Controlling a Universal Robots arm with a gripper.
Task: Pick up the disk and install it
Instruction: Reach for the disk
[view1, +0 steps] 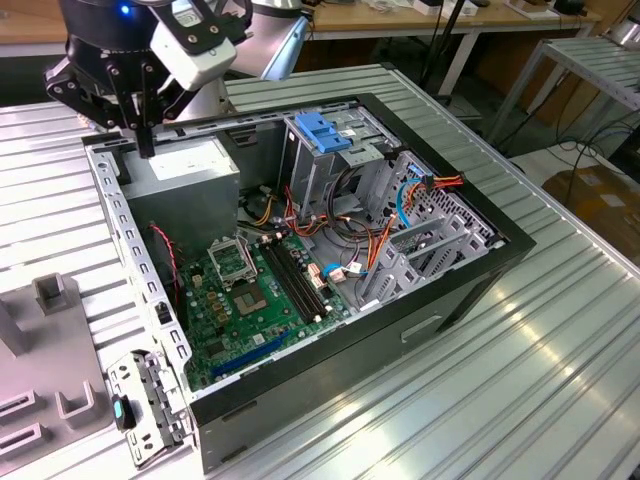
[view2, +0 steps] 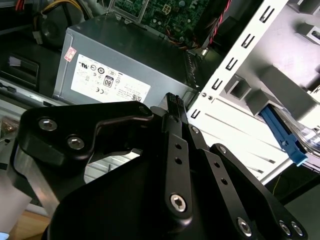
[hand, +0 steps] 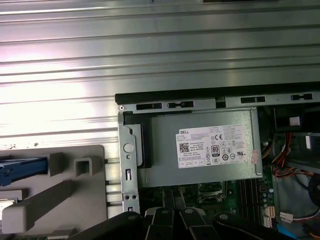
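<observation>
My gripper (view1: 146, 148) hangs with its black fingers together and nothing between them, above the back corner of the open computer case (view1: 480, 262), over the grey power-supply box (view1: 190, 170). In both wrist views the fingertips (view2: 172, 99) (hand: 172, 199) point at that box (view2: 125, 60) (hand: 200, 150). Of the disk I see a blue side rail (hand: 22, 169) (view2: 283, 136) with a sliver of silver metal beside it. It lies in a grey holder (hand: 60, 195) on the table outside the case, apart from the gripper.
Inside the case stand a metal drive cage with a blue handle (view1: 322, 132), a green motherboard (view1: 255, 290) and orange and red cables (view1: 375, 240). The grey holder (view1: 50, 380) and a loose metal bracket (view1: 150, 410) lie at the exterior view's left. The table (view1: 540, 370) is ribbed metal.
</observation>
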